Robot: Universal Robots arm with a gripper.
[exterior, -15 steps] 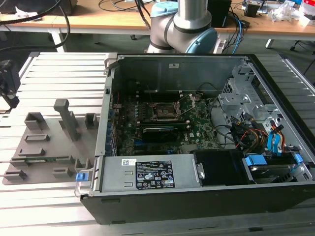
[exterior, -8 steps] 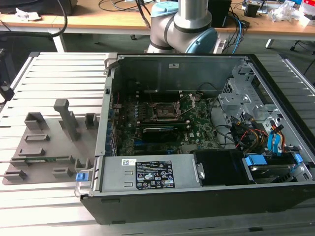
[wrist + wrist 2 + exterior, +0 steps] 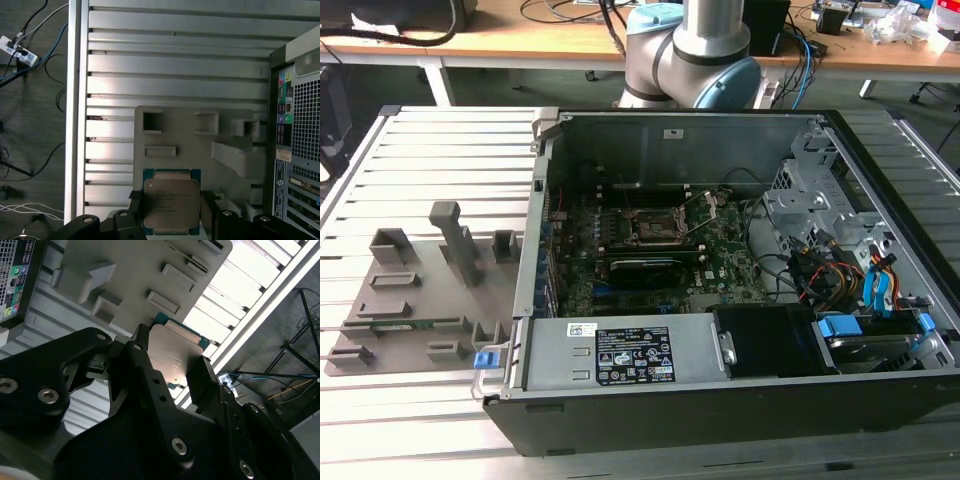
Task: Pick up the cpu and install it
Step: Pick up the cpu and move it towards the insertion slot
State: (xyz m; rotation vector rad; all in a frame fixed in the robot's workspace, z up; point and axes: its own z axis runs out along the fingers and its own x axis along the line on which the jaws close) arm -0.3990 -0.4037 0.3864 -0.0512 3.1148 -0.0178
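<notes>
The cpu (image 3: 171, 202) is being grasped by the claw (image 3: 171, 200) in the first wrist view. Two opposite edges of the chip are being pinched between the black fingers (image 3: 208, 210), and the silver-grey top plate with its thin green rim is being turned toward the camera. In the second wrist view the cpu (image 3: 175, 352) is being held the same way inside the clenched claw (image 3: 172, 352). Behind it, the pale grey fixture tray (image 3: 125, 275) and the slatted aluminium table (image 3: 235, 295) are being seen. The chip is not touching the tray. In the exterior view, an open computer case (image 3: 720, 400) is resting on the table (image 3: 440, 130). The fixture tray (image 3: 410, 300) is being seen at nine o'clock of the case, and the base of the robot arm (image 3: 695, 50) at twelve o'clock of it. Inside the case, the green motherboard (image 3: 720, 250) is being shown with its black-framed socket (image 3: 650, 228) at twelve o'clock of the labelled power supply (image 3: 620, 355). A bundle of blue and orange cables (image 3: 850, 280) is being seen at three o'clock of the socket.
</notes>
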